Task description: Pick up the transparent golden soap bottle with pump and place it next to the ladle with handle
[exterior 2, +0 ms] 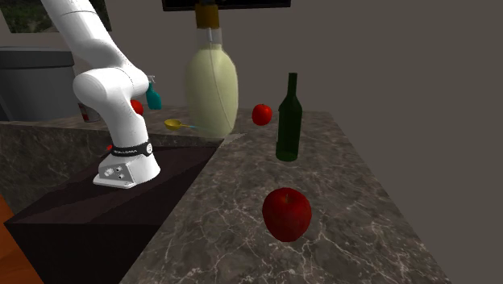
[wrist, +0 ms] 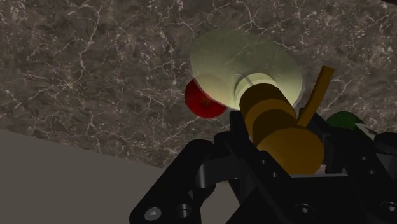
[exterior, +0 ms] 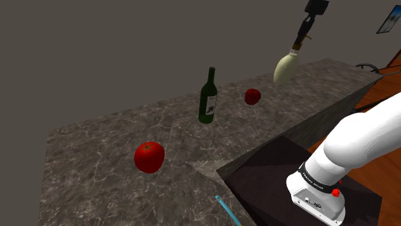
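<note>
Claw (exterior: 302, 33) first: its black fingers are clamped on the golden pump (wrist: 283, 137) of the soap bottle (exterior: 286, 65). The bottle hangs under it in the air above the counter, its pale see-through body tilted in the shoulder view. Seen along the gripper, the pump sits between the fingers and the bottle's round body spreads beyond it over the marbled stone.

The dark green wine bottle (exterior: 207, 96) serves as the mark for the rest. Nearest the shoulder camera, the robot's dark stand (exterior: 270, 173) lies down and to the right of it in that view, with the white arm base (exterior: 321, 186) on top. A large red fruit (exterior: 149, 156) rests on the grey marbled counter (exterior: 96, 154) in front of the wine bottle, to the shoulder view's left and well apart from it. The wine bottle itself stands upright. A small red fruit (exterior: 252, 96) lies near it, to the shoulder view's right. The soap bottle hangs farther off, up and right of the wine bottle. In the second exterior view a yellow ladle (exterior 2: 176, 124) lies on the counter well to the left of the wine bottle, and a teal spray bottle (exterior 2: 152, 97) stands near the ladle.
</note>
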